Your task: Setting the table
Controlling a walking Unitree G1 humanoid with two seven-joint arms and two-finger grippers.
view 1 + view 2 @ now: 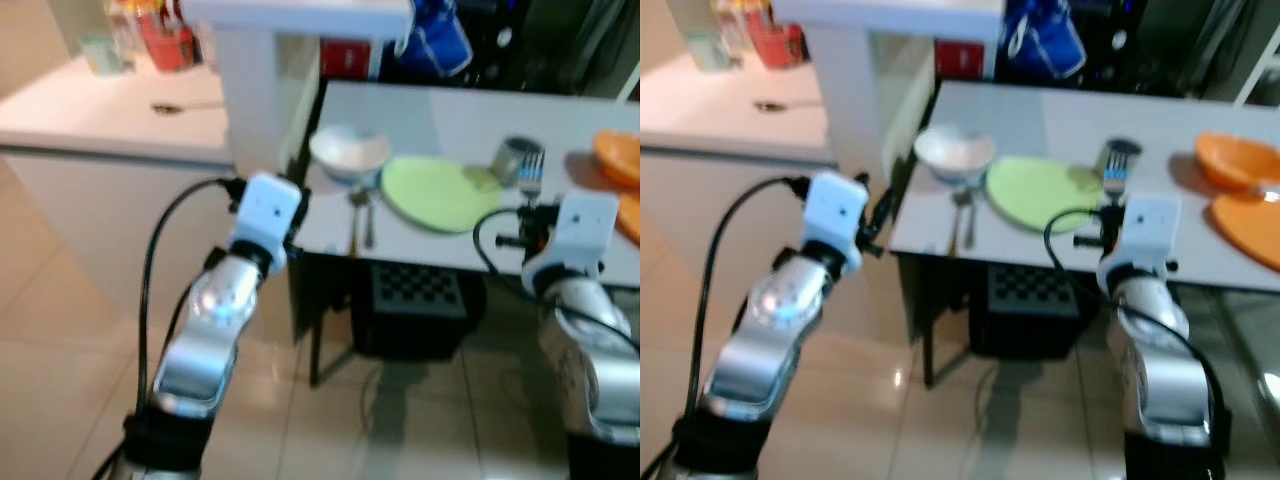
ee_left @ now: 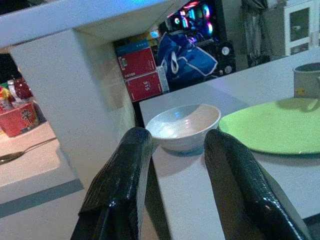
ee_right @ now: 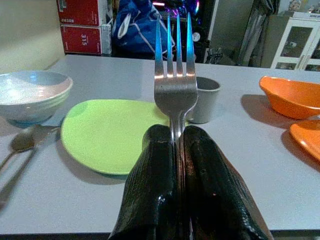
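My right gripper (image 3: 176, 137) is shut on a silver fork (image 3: 174, 65), tines pointing up, held just off the near edge of the grey table (image 1: 440, 120). A light green plate (image 1: 440, 192) lies on the table in front of it. A white bowl (image 1: 348, 152) stands left of the plate, with a spoon (image 1: 360, 215) and another utensil lying beside it near the edge. A grey cup (image 1: 514, 157) stands behind the plate. My left gripper (image 2: 175, 145) is open with nothing between its fingers, off the table's left corner, facing the bowl (image 2: 182, 125).
Orange dishes (image 1: 620, 160) sit at the table's right end. A white counter (image 1: 110, 110) with a spoon and containers stands to the left, and a white pillar (image 1: 250, 80) rises between counter and table. A dark crate (image 1: 415, 305) sits under the table. Tiled floor lies below.
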